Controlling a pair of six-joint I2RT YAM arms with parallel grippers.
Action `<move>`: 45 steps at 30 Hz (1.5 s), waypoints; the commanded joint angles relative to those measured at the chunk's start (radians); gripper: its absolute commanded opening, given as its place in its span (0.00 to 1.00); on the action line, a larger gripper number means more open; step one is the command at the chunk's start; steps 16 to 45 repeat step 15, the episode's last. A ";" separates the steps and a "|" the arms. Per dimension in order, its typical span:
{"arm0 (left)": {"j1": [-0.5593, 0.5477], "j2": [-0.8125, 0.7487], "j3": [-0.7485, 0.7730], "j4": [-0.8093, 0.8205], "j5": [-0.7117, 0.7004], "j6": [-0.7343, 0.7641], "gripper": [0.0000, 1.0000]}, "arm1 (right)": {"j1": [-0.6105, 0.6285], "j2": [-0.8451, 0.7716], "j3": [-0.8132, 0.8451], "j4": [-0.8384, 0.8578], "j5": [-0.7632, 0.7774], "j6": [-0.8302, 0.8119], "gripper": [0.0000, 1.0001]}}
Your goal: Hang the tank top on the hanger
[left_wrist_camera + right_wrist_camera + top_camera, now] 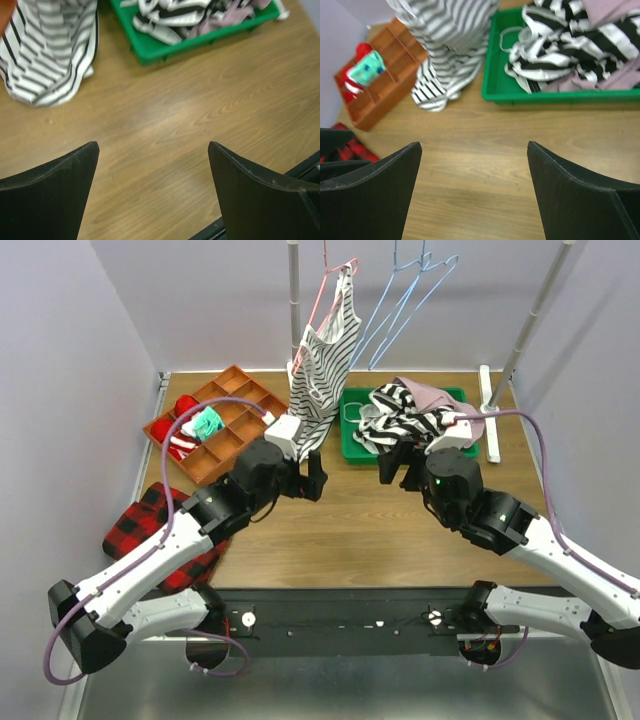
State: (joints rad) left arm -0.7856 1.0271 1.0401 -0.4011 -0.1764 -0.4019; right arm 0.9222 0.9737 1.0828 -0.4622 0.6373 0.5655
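Bright even light; wrist views slightly blurred.

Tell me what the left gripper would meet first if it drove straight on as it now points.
Probably the green bin or the clothes in it: the left gripper, jaws open, aims out over bare wood towards the bin. Depth is hard to judge.

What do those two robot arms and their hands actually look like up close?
Both arms, left arm and right arm, have white shells with bulky black joints. A lilac cable loops along each. The left hand and right hand each end in two flat, black, tapered fingers. A small green light glows on the right arm.
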 commanded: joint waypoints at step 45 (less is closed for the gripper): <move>-0.061 0.070 -0.127 0.011 -0.219 -0.170 0.99 | 0.006 -0.044 -0.241 0.027 0.022 0.142 0.98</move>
